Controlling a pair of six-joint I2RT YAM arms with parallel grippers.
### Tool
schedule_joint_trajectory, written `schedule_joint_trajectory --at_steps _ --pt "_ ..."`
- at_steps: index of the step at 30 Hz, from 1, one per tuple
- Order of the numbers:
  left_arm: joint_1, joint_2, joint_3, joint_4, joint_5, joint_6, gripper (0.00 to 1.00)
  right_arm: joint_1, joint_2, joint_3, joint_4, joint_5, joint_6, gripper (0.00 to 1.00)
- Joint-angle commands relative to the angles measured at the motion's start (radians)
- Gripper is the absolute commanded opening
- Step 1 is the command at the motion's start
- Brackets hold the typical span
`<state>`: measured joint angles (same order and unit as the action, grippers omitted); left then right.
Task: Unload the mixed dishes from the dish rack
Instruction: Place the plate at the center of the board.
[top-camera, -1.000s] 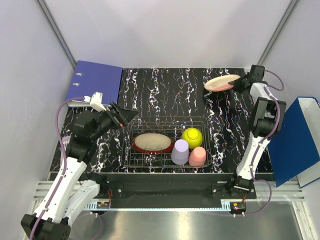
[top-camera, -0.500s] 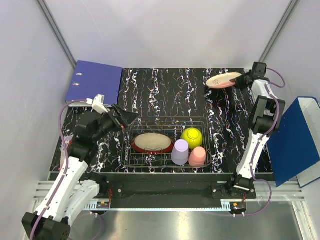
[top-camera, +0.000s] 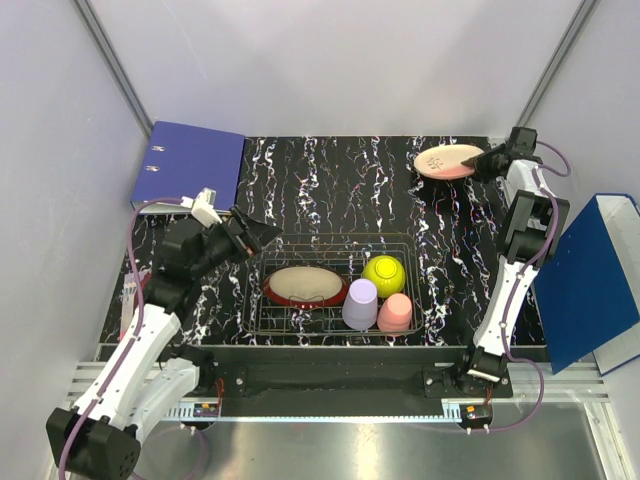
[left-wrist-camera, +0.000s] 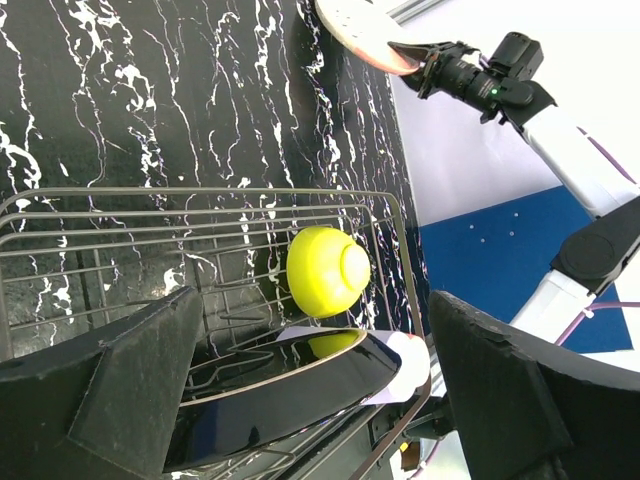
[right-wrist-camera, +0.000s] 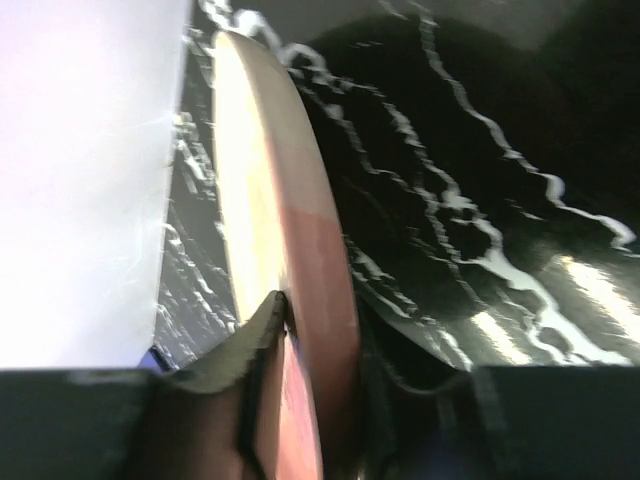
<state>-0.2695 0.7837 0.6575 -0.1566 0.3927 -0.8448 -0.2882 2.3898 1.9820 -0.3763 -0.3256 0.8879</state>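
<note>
The wire dish rack (top-camera: 330, 238) (left-wrist-camera: 200, 192) holds a dark-red-rimmed beige plate (top-camera: 300, 285) (left-wrist-camera: 280, 390), a yellow-green bowl (top-camera: 384, 273) (left-wrist-camera: 325, 270), a lavender cup (top-camera: 360, 303) and a smaller pink cup (top-camera: 396, 312). My left gripper (top-camera: 262, 232) (left-wrist-camera: 312, 300) hangs wide open above the rack's left end, over the red-rimmed plate's edge and touching nothing. At the table's far right corner, my right gripper (top-camera: 482, 162) (right-wrist-camera: 322, 320) is opening to let go of the rim of the cream-pink plate (top-camera: 448, 160) (right-wrist-camera: 260, 180) (left-wrist-camera: 355, 25). That plate is tilted and low over the tabletop.
A blue binder (top-camera: 190, 165) lies flat at the back left of the table. Another blue binder (top-camera: 590, 280) (left-wrist-camera: 490, 250) stands off the table's right edge. White walls close in behind and on both sides.
The right gripper carried the cream-pink plate slightly back toward the far right corner and the plate now shows more of its face. The left gripper crept toward the rack.
</note>
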Motion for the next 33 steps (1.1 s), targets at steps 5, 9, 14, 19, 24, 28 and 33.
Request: schedule_joint_trajectory --at_steps 5,9,14,19,24,28,33 --pt "-0.017 -0.014 -0.027 0.077 0.034 -0.027 0.99 0.003 0.014 -0.078 -0.131 0.017 -0.056 0.48" --pt "-0.022 -0.027 -0.033 0.077 0.032 -0.031 0.99 0.003 -0.007 -0.120 -0.130 0.019 -0.058 0.75" --pt "-0.027 -0.035 -0.032 0.065 0.031 -0.028 0.99 0.003 -0.102 -0.175 -0.136 0.106 -0.059 0.96" --pt "-0.028 -0.029 0.016 0.005 0.014 0.029 0.99 0.003 -0.257 -0.261 -0.128 0.233 -0.053 1.00" --pt "-0.027 0.000 0.093 -0.087 -0.015 0.107 0.99 0.003 -0.415 -0.301 -0.136 0.319 -0.041 0.99" --pt "-0.028 0.008 0.162 -0.185 -0.047 0.209 0.99 0.014 -0.550 -0.362 -0.126 0.330 -0.046 1.00" --pt "-0.042 -0.023 0.261 -0.268 -0.080 0.434 0.99 0.156 -0.794 -0.497 -0.003 0.269 -0.087 0.99"
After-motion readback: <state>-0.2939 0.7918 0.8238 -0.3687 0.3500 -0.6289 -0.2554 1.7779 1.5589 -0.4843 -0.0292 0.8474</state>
